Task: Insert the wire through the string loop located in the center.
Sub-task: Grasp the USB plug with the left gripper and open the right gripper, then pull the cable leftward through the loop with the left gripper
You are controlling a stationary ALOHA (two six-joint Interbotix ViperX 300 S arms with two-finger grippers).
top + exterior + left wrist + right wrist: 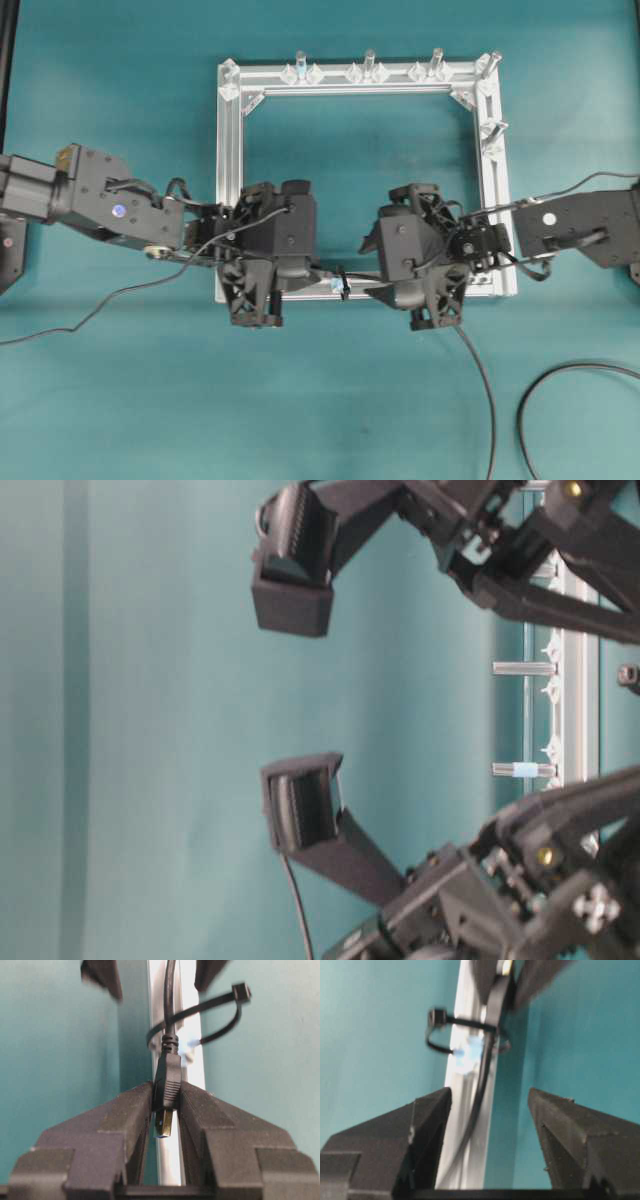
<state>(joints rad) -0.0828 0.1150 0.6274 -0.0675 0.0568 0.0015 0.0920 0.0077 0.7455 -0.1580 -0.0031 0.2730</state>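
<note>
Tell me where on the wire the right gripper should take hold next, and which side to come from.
Probably the bare cable run lying along the frame bar just short of the string loop, directly ahead of the open right gripper. Come in along the bar with one finger on each side of the wire. The left gripper already pinches the plug body, so that end is taken.

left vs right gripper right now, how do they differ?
The left gripper is shut on the wire, fingers pinching the plug body, gold tip toward the camera; the right gripper is open and holds nothing. The wire runs from the left gripper through the string loop; in the right wrist view it just passes between the spread fingers. Both sit over the same frame bar, facing the loop from opposite sides.
</note>
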